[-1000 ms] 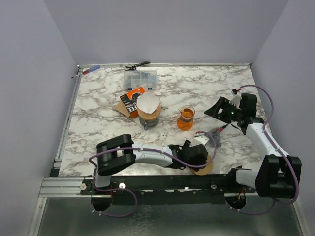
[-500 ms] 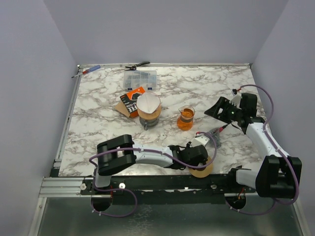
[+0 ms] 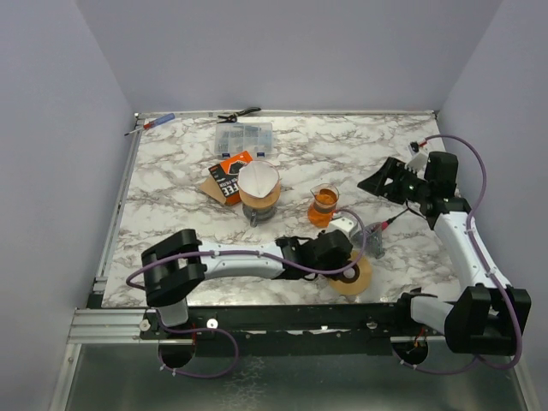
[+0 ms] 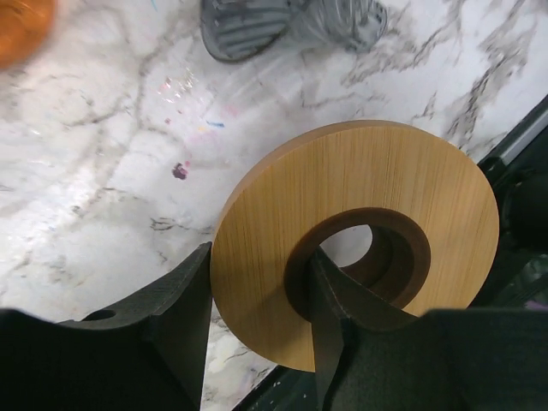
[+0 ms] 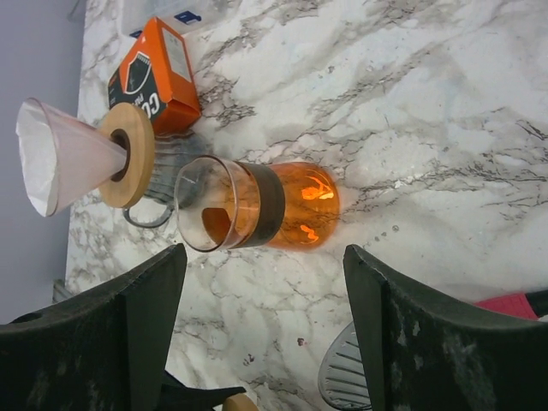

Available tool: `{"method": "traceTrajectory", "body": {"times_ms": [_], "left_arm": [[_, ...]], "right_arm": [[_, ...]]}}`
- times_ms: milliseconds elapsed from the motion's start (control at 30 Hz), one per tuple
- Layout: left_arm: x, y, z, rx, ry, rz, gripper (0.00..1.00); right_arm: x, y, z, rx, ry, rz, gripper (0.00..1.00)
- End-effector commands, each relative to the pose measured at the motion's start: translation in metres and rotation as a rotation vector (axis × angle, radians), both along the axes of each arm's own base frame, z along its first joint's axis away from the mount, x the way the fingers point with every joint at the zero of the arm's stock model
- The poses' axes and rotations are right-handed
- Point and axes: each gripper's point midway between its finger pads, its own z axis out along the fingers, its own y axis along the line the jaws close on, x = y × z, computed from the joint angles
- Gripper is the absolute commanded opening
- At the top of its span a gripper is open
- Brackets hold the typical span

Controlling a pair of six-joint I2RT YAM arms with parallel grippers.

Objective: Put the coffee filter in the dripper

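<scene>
We see the left gripper [image 4: 261, 282] low at the near edge of the table [image 3: 188, 240], to the right of the middle. Its jaws are half closed on a wooden ring [image 4: 385, 197]: one finger [image 4: 175, 325] is against the outer rim and the other goes into the hole. The ring is tilted in the wrist view, and we cannot tell if it touches the table. Just beyond it, a grey ribbed piece [image 3: 371, 241] lies on the marble.

The right gripper [image 3: 377, 180] hangs above the right part of the table, closer to the far edge. Its jaws stand wide and there is nothing between them.

The dripper [image 3: 259, 182] stands upright on a grey base [image 3: 259, 211], left of the middle of the table. It has its own wooden collar [image 5: 128, 154]. The cone looks white inside, and this is paper.

A brown filter [image 3: 208, 184] lies flat on the table, partly under the left side of an orange box [image 3: 229, 175]. The box is just beside the dripper, on its far left side. The filter is not in any gripper.

A carafe [image 3: 323, 207] with orange liquid stands near the dripper, to its right. A clear case [image 3: 244, 135] is near the far edge, and a screwdriver [image 3: 152, 124] is at the far left corner.
</scene>
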Motion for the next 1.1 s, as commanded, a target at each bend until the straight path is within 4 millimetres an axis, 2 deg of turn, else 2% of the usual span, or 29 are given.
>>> {"method": "traceTrajectory", "body": {"times_ms": [0, 167, 367, 500, 633, 867, 967, 1067], "left_arm": [[0.013, 0.009, 0.042, -0.109, -0.030, -0.006, 0.36], [0.041, 0.038, 0.066, -0.172, -0.042, 0.064, 0.36], [0.072, 0.081, 0.091, -0.227, -0.086, 0.159, 0.36], [0.087, 0.112, 0.097, -0.247, -0.101, 0.237, 0.36], [0.098, 0.135, 0.101, -0.262, -0.114, 0.306, 0.36], [0.101, 0.148, 0.108, -0.274, -0.133, 0.337, 0.36], [0.103, 0.148, 0.109, -0.277, -0.133, 0.341, 0.36], [0.103, 0.147, 0.110, -0.279, -0.131, 0.339, 0.36]], "right_arm": [[-0.008, 0.007, 0.019, 0.024, -0.034, 0.050, 0.79], [-0.014, 0.016, 0.031, 0.068, -0.082, 0.092, 0.87], [-0.023, 0.032, 0.046, 0.158, -0.123, 0.170, 0.91], [-0.031, 0.047, 0.054, 0.210, -0.153, 0.227, 0.95], [-0.040, 0.071, 0.054, 0.244, -0.147, 0.297, 0.96], [-0.066, 0.124, 0.052, 0.259, -0.112, 0.444, 0.95], [-0.073, 0.134, 0.050, 0.265, -0.091, 0.468, 0.90], [-0.078, 0.142, 0.039, 0.269, -0.045, 0.490, 0.79]]}}
